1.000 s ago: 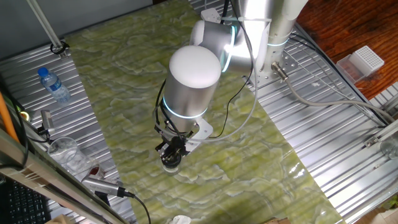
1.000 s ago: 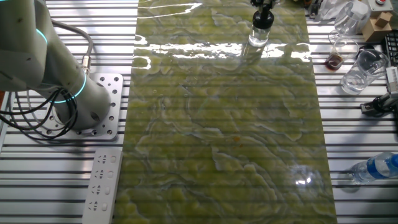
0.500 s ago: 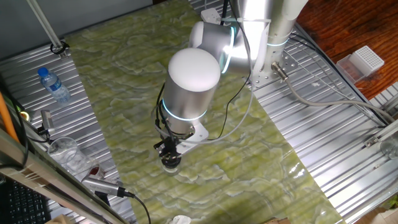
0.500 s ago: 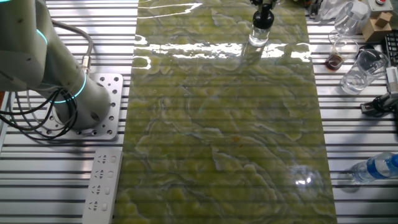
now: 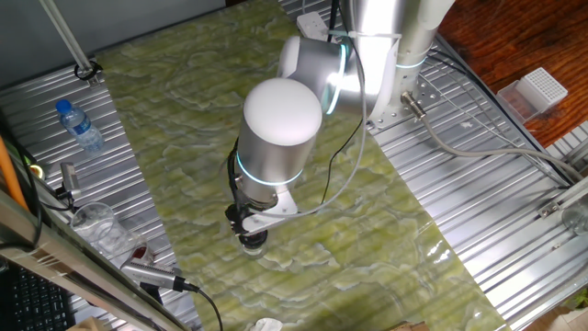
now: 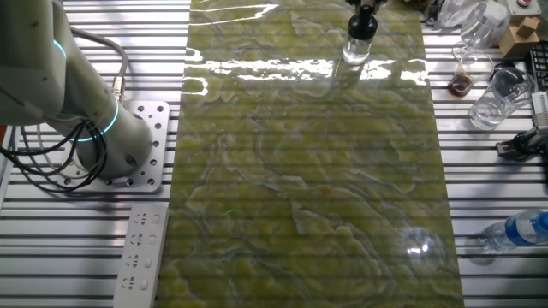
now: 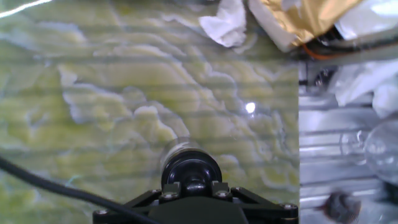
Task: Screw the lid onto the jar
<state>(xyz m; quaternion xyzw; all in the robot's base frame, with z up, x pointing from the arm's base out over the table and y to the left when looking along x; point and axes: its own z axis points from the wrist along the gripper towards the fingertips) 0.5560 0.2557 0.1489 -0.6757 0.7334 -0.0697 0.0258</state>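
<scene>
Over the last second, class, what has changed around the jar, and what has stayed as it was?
The arm's wrist turned above the jar, its white flange swinging round, with the gripper staying down on the lid. The jar kept its place on the green mat; the water bottle and cup did not move.

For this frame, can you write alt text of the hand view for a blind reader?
The pincer sits on the black lid atop the pale jar, which stands on a green marbled mat. Crumpled white paper and gold foil lie at the mat's far edge, with clear glassware to the right.
</scene>
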